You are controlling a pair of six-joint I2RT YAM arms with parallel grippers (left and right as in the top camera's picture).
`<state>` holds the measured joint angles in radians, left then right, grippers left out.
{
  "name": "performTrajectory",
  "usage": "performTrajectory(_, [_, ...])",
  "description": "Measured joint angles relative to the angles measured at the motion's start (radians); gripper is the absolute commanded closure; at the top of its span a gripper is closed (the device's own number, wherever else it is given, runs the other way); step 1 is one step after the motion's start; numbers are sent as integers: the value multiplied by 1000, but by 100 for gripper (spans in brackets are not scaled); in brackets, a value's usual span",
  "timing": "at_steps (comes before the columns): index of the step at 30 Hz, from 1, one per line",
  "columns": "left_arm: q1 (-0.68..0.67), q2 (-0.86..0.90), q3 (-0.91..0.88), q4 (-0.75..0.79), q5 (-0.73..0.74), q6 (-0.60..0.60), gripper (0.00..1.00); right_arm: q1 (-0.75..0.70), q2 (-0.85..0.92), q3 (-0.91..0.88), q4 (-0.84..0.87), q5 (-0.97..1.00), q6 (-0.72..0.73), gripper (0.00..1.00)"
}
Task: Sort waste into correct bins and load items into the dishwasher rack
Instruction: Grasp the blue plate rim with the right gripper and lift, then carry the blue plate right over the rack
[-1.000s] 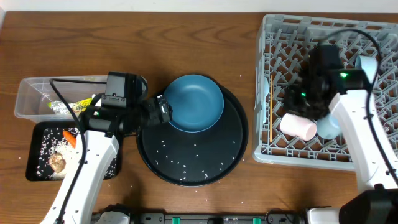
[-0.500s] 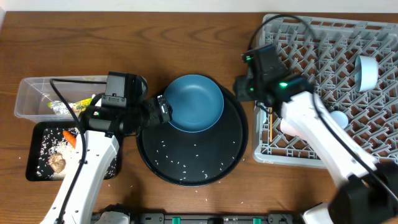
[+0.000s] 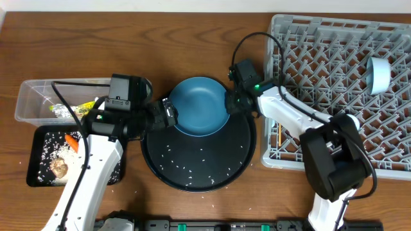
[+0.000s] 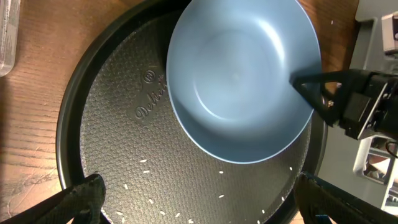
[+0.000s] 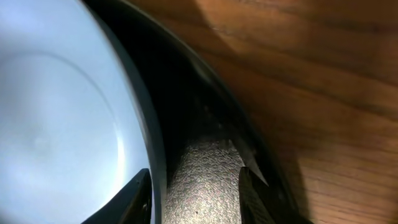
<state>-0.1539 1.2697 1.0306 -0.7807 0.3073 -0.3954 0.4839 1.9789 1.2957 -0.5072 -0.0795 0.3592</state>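
Note:
The dark-blue plate (image 3: 200,106) rests tilted on the back of a large round black tray (image 3: 160,168). My right gripper (image 3: 229,104) is open and straddles the plate's right rim (image 5: 154,143): one finger (image 5: 134,200) is over the plate's inside, the other (image 5: 250,198) over the tray. My left gripper (image 3: 171,114) stands wide open at the plate's left edge, its fingers (image 4: 81,199) empty above the tray. The dishwasher rack (image 3: 334,38) at the right holds a light-blue cup (image 3: 379,74) and a chopstick (image 3: 280,131).
White rice grains (image 3: 192,168) lie scattered on the round tray. At the left, the clear tub (image 3: 32,96) holds a wrapper (image 3: 83,108) and foil (image 3: 61,112). The shallow black tray (image 3: 115,170) holds rice, a carrot piece (image 3: 71,142) and a brown lump (image 3: 59,168).
My right arm swung left from over the rack to the plate's right rim. The left arm and the plate have not moved.

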Motion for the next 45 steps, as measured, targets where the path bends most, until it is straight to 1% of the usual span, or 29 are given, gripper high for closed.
performTrajectory(2, [0,0,0,0,0,0,2,2,0,0,7,-8,-3,95])
performTrajectory(3, [0,0,0,0,0,0,2,2,0,0,9,-11,2,99])
performTrajectory(8, [0,0,0,0,0,0,2,3,0,0,18,-15,4,99])
performTrajectory(15, [0,0,0,0,0,0,2,-1,-9,5,125,-109,12,99])
performTrajectory(18, [0,0,0,0,0,0,2,-10,-51,33,76,-103,29,99])
performTrajectory(19, [0,0,0,0,0,0,2,-16,-80,53,32,-87,35,99])
performTrajectory(22, [0,0,0,-1,0,0,2,-40,-182,127,-132,15,37,99])
performTrajectory(24, [0,0,0,-1,0,0,2,-62,-268,191,-262,137,27,99])
performTrajectory(28, [0,0,0,-1,0,0,2,-111,-417,323,-499,462,4,99])
performTrajectory(30, [0,0,0,-1,0,0,2,-147,-468,360,-561,620,-17,99])
performTrajectory(32, [0,0,0,0,0,0,2,-197,-510,376,-573,771,-52,99])
performTrajectory(35, [0,0,0,0,0,0,2,-298,-536,379,-550,938,-100,99])
performTrajectory(40, [0,0,0,0,0,0,2,-436,-509,379,-512,1089,-142,99])
performTrajectory(42, [0,0,0,-1,0,0,2,-461,-486,379,-484,1155,-171,99])
performTrajectory(45, [0,0,0,-1,0,0,3,-470,-435,379,-414,1241,-250,99])
